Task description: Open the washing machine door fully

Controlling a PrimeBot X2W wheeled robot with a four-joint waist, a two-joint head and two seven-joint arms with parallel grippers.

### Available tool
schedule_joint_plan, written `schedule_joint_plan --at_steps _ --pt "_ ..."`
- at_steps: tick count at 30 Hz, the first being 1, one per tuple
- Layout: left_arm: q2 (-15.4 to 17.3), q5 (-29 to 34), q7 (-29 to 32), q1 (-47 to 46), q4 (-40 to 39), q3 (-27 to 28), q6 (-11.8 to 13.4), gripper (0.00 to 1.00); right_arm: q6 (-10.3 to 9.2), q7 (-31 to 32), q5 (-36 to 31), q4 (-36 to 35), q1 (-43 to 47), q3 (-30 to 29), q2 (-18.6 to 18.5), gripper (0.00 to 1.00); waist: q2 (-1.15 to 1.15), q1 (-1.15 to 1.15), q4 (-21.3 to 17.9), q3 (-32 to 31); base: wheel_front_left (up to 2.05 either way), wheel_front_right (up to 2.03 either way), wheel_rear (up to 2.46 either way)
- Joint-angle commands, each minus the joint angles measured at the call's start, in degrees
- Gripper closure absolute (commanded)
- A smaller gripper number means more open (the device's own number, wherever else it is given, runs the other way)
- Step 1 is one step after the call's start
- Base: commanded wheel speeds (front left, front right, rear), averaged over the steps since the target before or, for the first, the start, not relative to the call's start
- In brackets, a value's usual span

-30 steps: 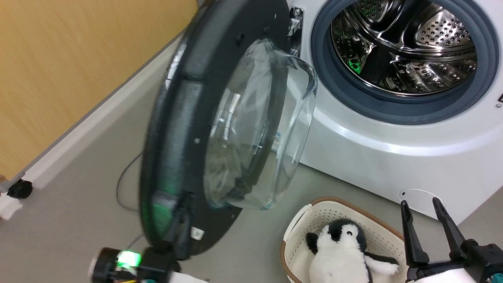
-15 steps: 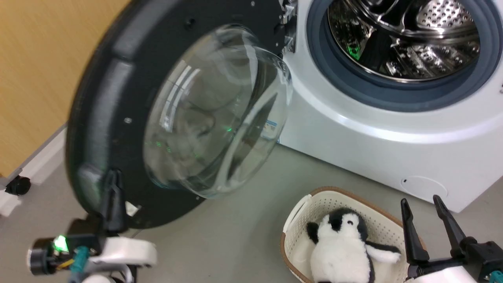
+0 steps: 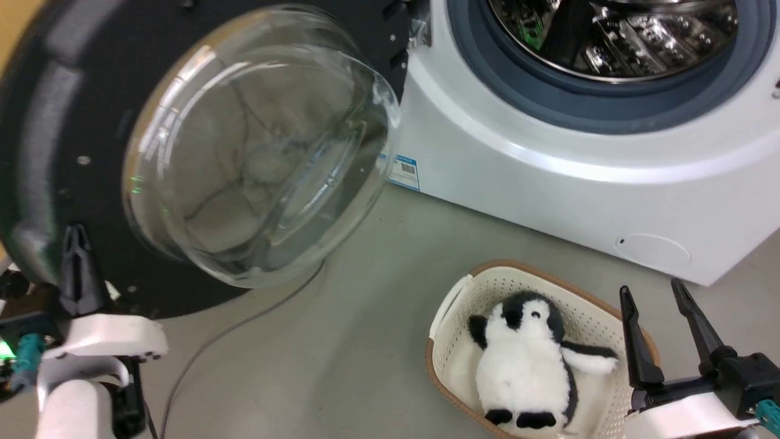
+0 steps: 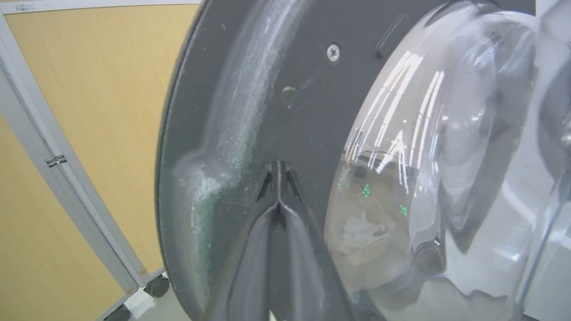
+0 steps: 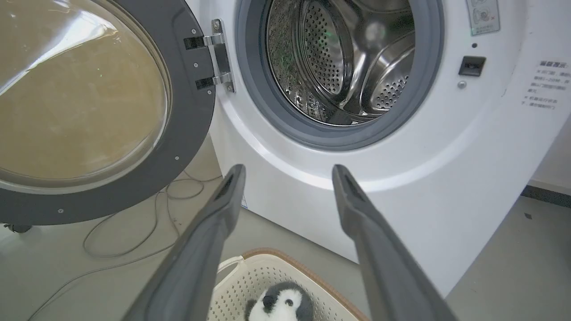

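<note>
Dark and tapered, the two fingers of my left gripper (image 3: 74, 241) lie pressed together along their tips with nothing between them. In the left wrist view the joined tips (image 4: 277, 168) meet the black inner face of the washing machine door (image 4: 308, 89), between its outer rim and the glass bowl (image 4: 428, 156); whether they press on it or merely touch it cannot be told. My right gripper (image 3: 651, 291) is at the lower right of the head view, its fingers spread wide apart and empty. Seen from the right wrist, they (image 5: 289, 173) point toward the white front of the washing machine (image 5: 446, 156) without touching it.

Just beside the right gripper a white basket (image 3: 448, 305) with a brown rim stands on the grey floor, holding a black-and-white penguin toy (image 3: 524, 360). A thin grey cable (image 3: 244, 329) runs across the floor under the door.

The door (image 3: 55, 103) stands swung wide on its hinge (image 5: 214, 58) at the left of the machine (image 3: 548, 183), inner side and bowl (image 3: 256, 152) facing me. Behind it, the blue-grey rubber ring (image 3: 579, 107) surrounds the steel drum (image 3: 609, 36). A blue label (image 3: 404, 171) and a round flap (image 3: 652, 250) sit low on the front. Farthest, a wood-coloured panel (image 4: 89, 111) on casters (image 4: 157, 285) stands beyond the door.
</note>
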Motion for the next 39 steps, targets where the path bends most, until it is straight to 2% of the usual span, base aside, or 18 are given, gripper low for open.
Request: schedule_joint_plan --at_steps 1,11,21,30,39 --pt "0.25 -0.27 -0.25 -1.13 0.70 0.75 -0.17 1.00 0.03 -0.21 -0.44 0.04 -1.10 -0.07 0.17 0.00 0.00 0.00 -0.46 0.70 0.00 0.00 0.00" --pt "1.24 -1.58 -0.25 -7.54 9.89 7.63 -2.55 1.00 0.03 -0.21 -0.80 0.08 -3.22 0.36 -1.05 0.00 0.00 0.00 -1.95 3.73 0.00 0.00 0.00" --pt "2.67 -1.05 -0.25 -14.06 18.59 11.28 -4.20 1.00 0.03 -0.21 -0.88 0.49 -4.67 0.85 -2.03 0.00 0.00 0.00 -3.61 5.84 0.00 0.00 0.00" --pt "2.13 0.35 -0.25 -14.94 20.55 13.43 -4.20 1.00 0.03 -0.21 -0.94 0.78 -4.79 0.48 -1.86 0.00 0.00 0.00 -4.74 5.72 0.00 0.00 0.00" --pt "0.05 2.68 -0.25 -10.23 15.54 14.03 -4.92 1.00 0.03 -0.21 -0.76 1.38 -3.46 0.21 -0.87 0.00 0.00 0.00 -5.40 1.30 0.00 0.00 0.00"
